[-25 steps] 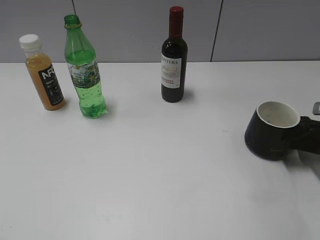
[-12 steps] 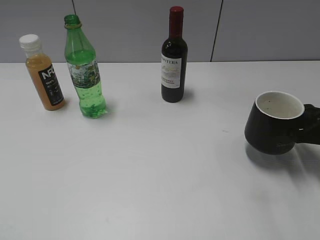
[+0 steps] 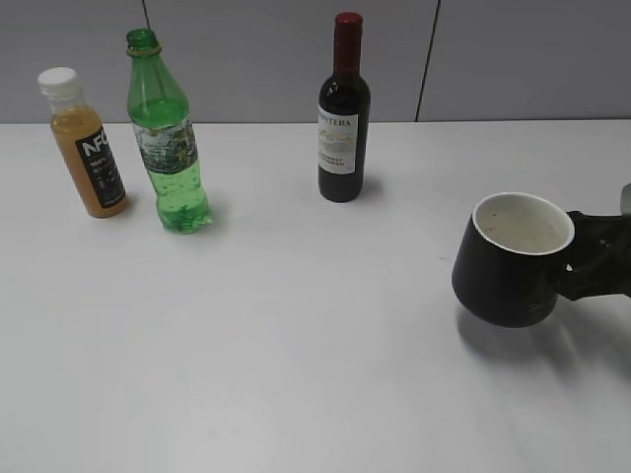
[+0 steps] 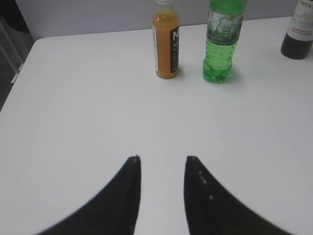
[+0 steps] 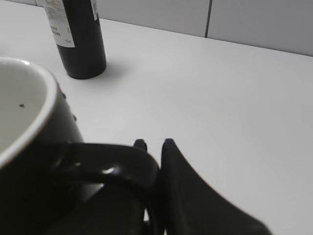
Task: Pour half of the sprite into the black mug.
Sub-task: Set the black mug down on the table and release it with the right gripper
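Note:
The sprite (image 3: 168, 138), a tall green bottle with a green cap, stands at the back left; it also shows in the left wrist view (image 4: 222, 41). The black mug (image 3: 513, 258) with its white inside hangs a little above the table at the right, tilted. My right gripper (image 3: 596, 266) is shut on the mug's handle (image 5: 112, 164); its jaws (image 5: 154, 144) clamp the loop. My left gripper (image 4: 161, 159) is open and empty over bare table, well short of the sprite, and out of the exterior view.
An orange juice bottle (image 3: 87, 143) with a white cap stands left of the sprite. A dark wine bottle (image 3: 343, 113) with a red top stands at the back centre, also in the right wrist view (image 5: 76, 36). A grey wall runs behind the white table (image 3: 296, 335).
My right gripper has lifted the black mug off the table and carried it leftward, toward the middle. The bottles have not moved.

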You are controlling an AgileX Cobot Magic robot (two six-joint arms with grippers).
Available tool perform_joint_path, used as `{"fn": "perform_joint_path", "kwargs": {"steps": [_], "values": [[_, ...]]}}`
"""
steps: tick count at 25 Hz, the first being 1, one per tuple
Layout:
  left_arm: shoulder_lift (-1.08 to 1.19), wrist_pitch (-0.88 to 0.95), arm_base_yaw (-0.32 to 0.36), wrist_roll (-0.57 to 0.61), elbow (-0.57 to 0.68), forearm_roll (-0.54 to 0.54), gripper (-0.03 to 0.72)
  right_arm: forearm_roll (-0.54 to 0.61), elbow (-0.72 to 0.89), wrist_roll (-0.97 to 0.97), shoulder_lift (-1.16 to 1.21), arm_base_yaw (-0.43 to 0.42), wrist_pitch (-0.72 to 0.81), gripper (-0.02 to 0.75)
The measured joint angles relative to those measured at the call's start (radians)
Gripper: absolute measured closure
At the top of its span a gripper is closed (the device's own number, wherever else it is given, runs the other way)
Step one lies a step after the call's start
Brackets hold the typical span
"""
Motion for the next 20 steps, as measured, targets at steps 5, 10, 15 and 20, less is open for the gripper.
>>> {"fn": "perform_joint_path", "kwargs": {"steps": [5, 10, 15, 20], "values": [[0.000, 0.000, 0.000, 0.000, 0.000, 0.000, 0.449, -0.057, -0.025, 0.026, -0.002, 0.040, 0.004, 0.687], [0.000, 0.000, 0.000, 0.000, 0.000, 0.000, 0.449, -0.050, -0.096, 0.028, 0.005, 0.158, 0.006, 0.687], [0.000, 0.000, 0.000, 0.000, 0.000, 0.000, 0.449, -0.031, -0.207, 0.041, 0.057, 0.262, 0.006, 0.687], [0.000, 0.000, 0.000, 0.000, 0.000, 0.000, 0.449, -0.028, -0.306, 0.045, 0.140, 0.379, 0.006, 0.687]]}}
